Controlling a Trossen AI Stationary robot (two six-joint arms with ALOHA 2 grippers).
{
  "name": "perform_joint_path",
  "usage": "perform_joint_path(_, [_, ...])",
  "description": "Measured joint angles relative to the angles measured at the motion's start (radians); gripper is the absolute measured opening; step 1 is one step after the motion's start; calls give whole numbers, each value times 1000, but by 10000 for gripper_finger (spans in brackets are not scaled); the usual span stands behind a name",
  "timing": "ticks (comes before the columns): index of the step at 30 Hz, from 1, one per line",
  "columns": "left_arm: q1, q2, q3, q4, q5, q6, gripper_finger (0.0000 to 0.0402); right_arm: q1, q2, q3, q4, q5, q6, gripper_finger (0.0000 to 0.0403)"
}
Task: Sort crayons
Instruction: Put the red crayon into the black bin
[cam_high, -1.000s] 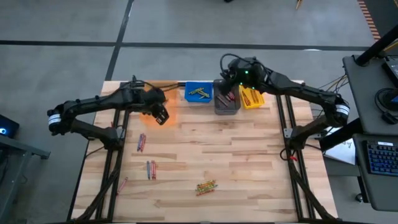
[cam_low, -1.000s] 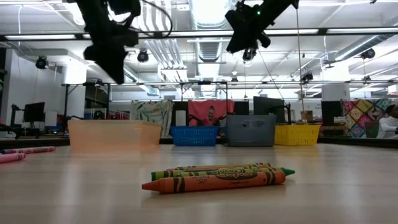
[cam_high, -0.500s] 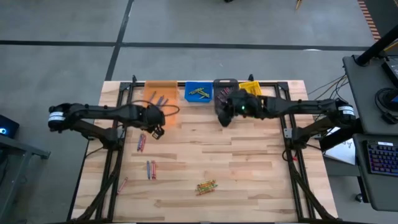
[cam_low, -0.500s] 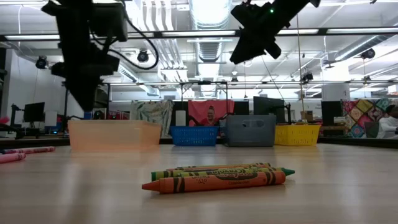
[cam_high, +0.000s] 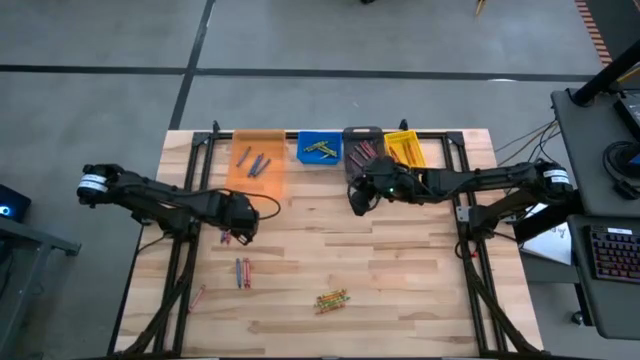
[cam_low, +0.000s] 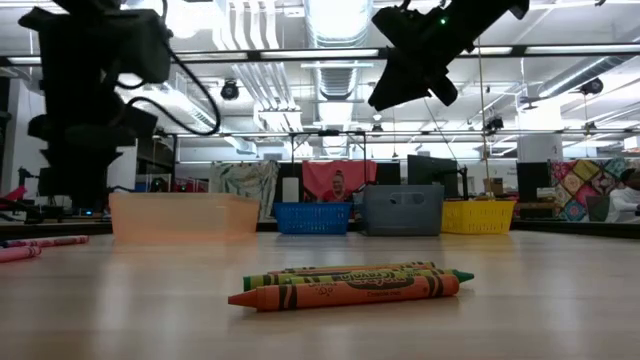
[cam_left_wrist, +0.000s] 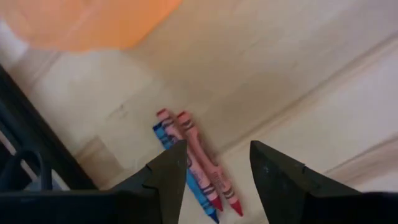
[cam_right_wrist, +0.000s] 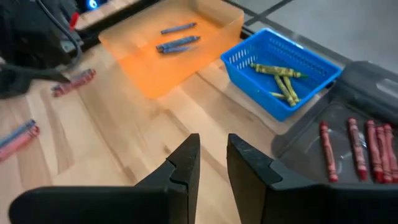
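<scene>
Where the left pincer (cam_left_wrist: 214, 168) hangs open, its fingers (cam_left_wrist: 171, 168) half-hide crayons (cam_left_wrist: 198, 165).

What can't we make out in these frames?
- Crayons under the left gripper: the high view hides them behind the gripper; the left wrist view hides part of the blue one behind a finger.
- Yellow bin contents: too small in the high view, out of frame in the right wrist view.
- Bin contents, low view: hidden by the bin walls.
- Right gripper: whether it holds anything.

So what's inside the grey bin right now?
The grey bin holds several red crayons lying side by side. Its far edge runs out of the right wrist view, so a full count isn't possible.
</scene>
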Motion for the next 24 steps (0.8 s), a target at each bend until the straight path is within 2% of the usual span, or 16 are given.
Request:
perform_joint_path(11, [-7,0,-95,142,12,-56,144,0,0,0,34,0,0,70])
perform_joint_path(24, [-7,0,-123,151,12,-67,139,0,0,0,33,0,8,69])
